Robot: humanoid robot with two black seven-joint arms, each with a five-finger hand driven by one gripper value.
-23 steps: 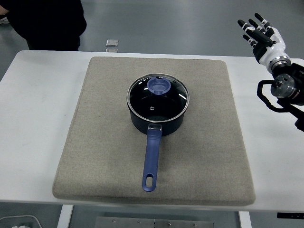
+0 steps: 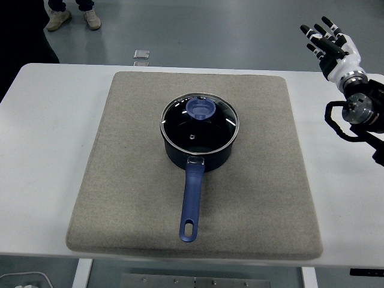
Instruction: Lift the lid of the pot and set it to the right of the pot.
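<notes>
A dark blue pot (image 2: pixel 198 151) stands in the middle of a grey mat (image 2: pixel 132 180), its blue handle (image 2: pixel 191 201) pointing toward the near edge. A glass lid (image 2: pixel 200 123) with a round blue knob (image 2: pixel 201 108) rests on the pot. My right hand (image 2: pixel 327 39) is raised at the far right, well away from the pot, fingers spread and holding nothing. The left arm does not show.
The white table (image 2: pixel 42 150) extends beyond the mat on both sides. A person's feet (image 2: pixel 75 19) stand on the floor beyond the far left corner. A small square plate (image 2: pixel 141 54) lies on the floor behind the table.
The person at the top left has moved further left; another person's feet show now. My right hand and the pot have not moved.
</notes>
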